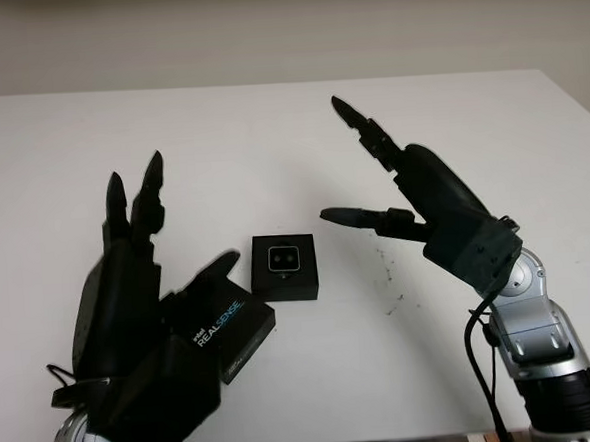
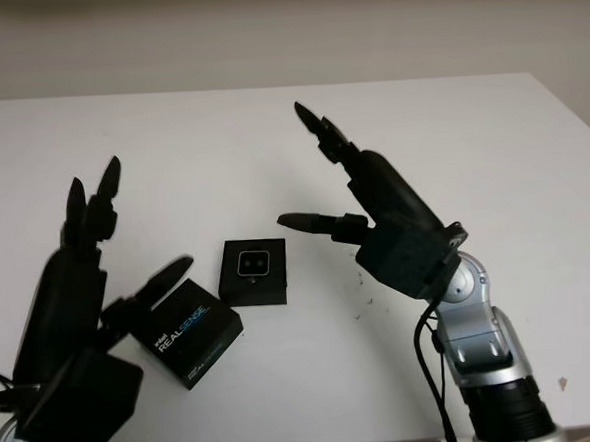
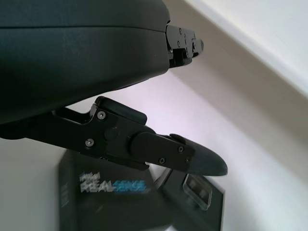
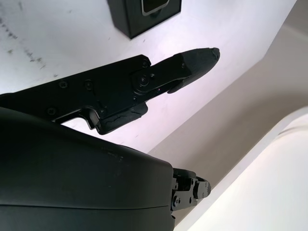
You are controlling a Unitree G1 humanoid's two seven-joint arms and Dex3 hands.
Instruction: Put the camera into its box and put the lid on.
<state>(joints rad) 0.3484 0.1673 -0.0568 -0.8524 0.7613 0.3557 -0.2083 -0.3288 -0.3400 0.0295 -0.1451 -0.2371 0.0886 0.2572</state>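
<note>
Left eye view gives us one white table (image 1: 270, 132), and on it we count one open black box (image 1: 285, 268), one camera (image 1: 282, 259) and one lid (image 1: 225, 330). The box sits just below the middle of the frame, roughly square, its edges running nearly parallel to the frame edges. The camera already lies inside the box, a small dark-faced block with a pale rim, its face turned up toward us; we cannot tell its long axis. The lid, printed REALSENSE, lies on the table at lower left of the box, its near corner just beside the box, and it is turned on a diagonal, so that its lettering rises toward the upper right of the frame. We see two hands, neither gripping anything. Our left hand (image 1: 141, 321) rises from the lower left of the frame, released, its thumb reaching over the lid's upper edge; whether it touches the lid we cannot tell. Our right hand (image 1: 425, 213) stands at centre right, also released, its thumb pointing left toward the box but well apart from it.
</note>
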